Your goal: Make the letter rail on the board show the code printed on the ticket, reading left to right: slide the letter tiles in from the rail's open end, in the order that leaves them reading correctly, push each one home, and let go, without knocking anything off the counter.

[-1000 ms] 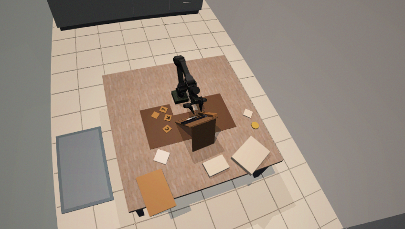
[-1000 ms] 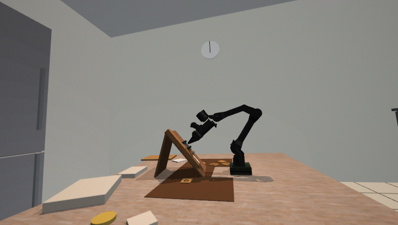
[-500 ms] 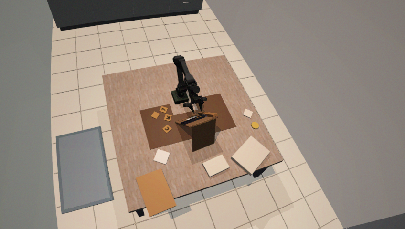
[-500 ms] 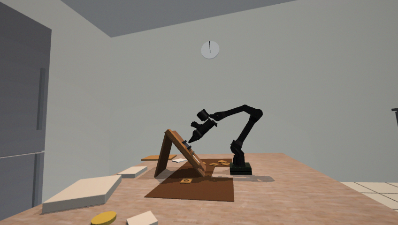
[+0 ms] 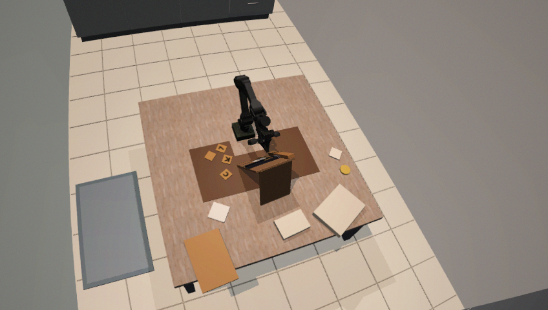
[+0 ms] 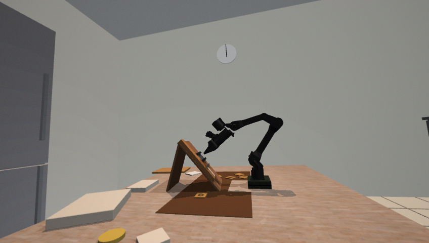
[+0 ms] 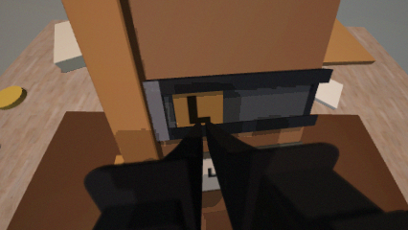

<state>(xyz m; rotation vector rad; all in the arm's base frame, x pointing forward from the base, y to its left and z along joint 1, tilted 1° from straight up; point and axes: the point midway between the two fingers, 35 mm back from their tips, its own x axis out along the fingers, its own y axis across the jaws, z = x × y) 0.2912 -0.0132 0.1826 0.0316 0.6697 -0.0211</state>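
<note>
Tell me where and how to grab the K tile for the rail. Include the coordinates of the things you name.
Grip the K tile (image 5: 227, 159) by two opposite side edges, coming from straight above with the gripper (image 5: 267, 150) (image 6: 204, 153) (image 7: 203, 126) opened first. It lies flat on the brown mat (image 5: 207, 188) (image 6: 210, 207) (image 7: 43, 158), so only its thin edges offer a hold. The 7-like tile (image 5: 221, 147) sits close by; I'd turn the fingers to clear it.

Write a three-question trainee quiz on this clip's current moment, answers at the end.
1. Multiple choice: which letter is on the tile in the rail? A) K B) L C) C
2. True or false: the gripper is holding a tile.
3. Fill in: the yellow disc lies on the ____.

Key: 1 B; 2 false; 3 counter
</note>
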